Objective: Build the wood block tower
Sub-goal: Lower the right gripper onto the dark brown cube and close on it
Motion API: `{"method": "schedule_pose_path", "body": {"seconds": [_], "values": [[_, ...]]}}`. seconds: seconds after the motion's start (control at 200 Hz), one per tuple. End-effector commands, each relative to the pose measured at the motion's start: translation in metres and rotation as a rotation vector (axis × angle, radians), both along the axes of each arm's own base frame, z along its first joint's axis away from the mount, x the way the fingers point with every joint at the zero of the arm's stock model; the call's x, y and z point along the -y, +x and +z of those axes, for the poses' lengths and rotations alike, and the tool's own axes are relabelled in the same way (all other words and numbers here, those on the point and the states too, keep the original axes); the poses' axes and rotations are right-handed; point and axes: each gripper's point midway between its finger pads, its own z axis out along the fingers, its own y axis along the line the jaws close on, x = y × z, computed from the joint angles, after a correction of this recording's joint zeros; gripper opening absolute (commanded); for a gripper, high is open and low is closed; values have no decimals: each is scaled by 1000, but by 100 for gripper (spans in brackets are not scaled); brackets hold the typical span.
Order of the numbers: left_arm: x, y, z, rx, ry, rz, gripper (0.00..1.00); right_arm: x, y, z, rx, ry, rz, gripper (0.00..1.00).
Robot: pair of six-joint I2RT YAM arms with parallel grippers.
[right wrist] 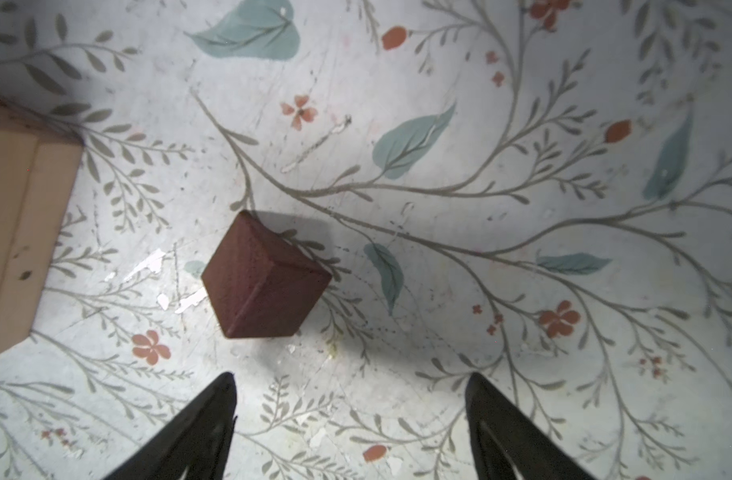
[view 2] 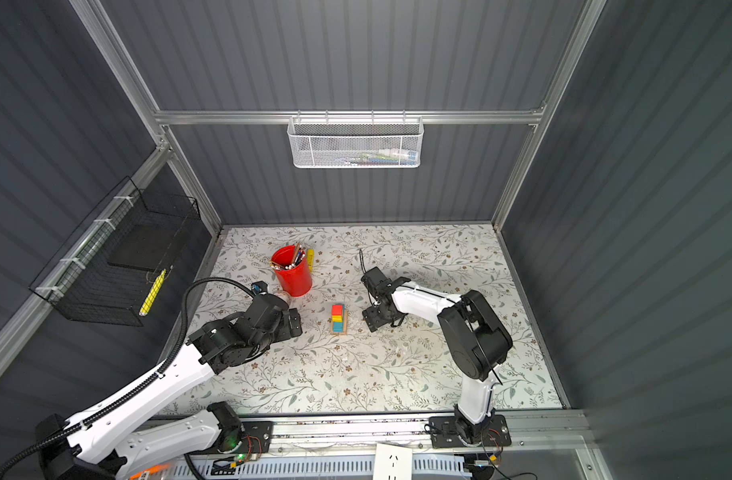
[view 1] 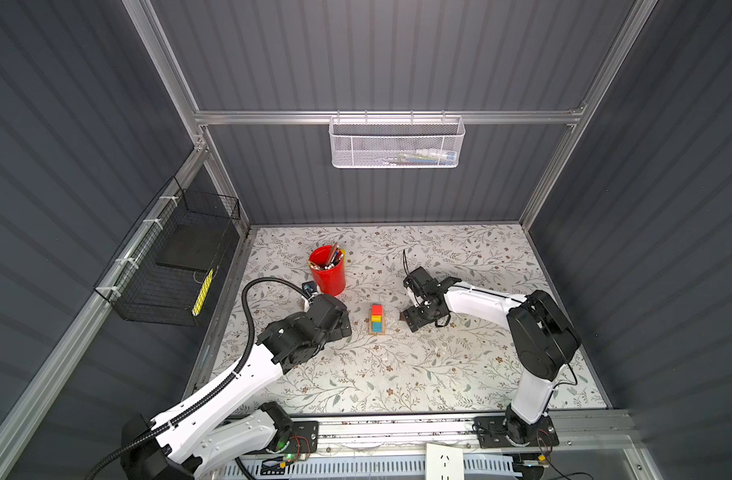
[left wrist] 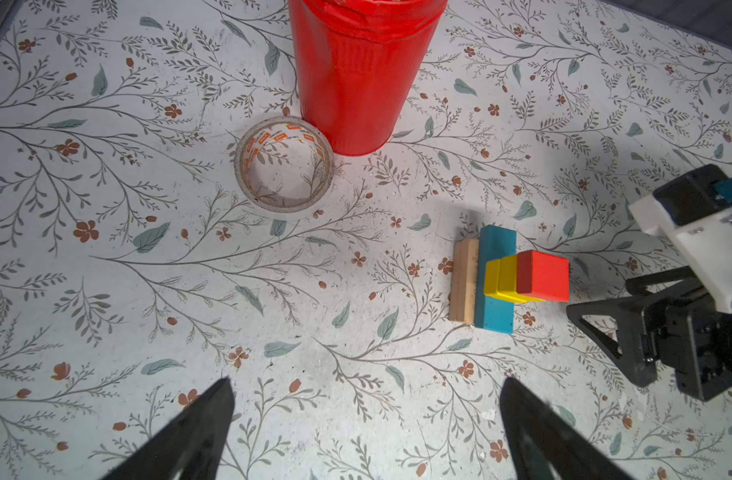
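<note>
Brown roof piece (right wrist: 264, 276) lies free at three o'clock of the tower (view 1: 377, 319), near the right gripper (right wrist: 351, 376), which gapes empty like the left gripper (left wrist: 366, 380).

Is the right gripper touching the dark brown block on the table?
Apart. The right wrist view shows the brown block lying ahead of the right gripper, whose fingertips are open, with bare tabletop between them.

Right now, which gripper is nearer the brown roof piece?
Right. The right gripper hovers open right beside the brown roof piece, not touching; the left gripper is open across the tower, on its far side.
</note>
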Motion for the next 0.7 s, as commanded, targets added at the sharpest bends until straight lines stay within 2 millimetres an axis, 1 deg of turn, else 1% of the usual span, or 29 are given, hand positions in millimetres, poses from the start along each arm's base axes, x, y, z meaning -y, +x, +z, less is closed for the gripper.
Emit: {"method": "schedule_pose_path", "body": {"seconds": [0.0,0.135,0.31,0.575,0.695], "values": [[-8,-2,0,5,12,29,100,-6,3,-3,-4,-7,24,84],[-9,-2,1,10,9,31,100,-12,8,-1,2,10,40,82],[-10,-2,3,13,12,38,100,-15,14,-5,6,-1,54,79],[-10,-1,3,11,17,41,100,-21,30,-3,28,5,49,72],[-10,-1,2,10,20,40,100,-26,36,-5,24,6,64,68]]}}
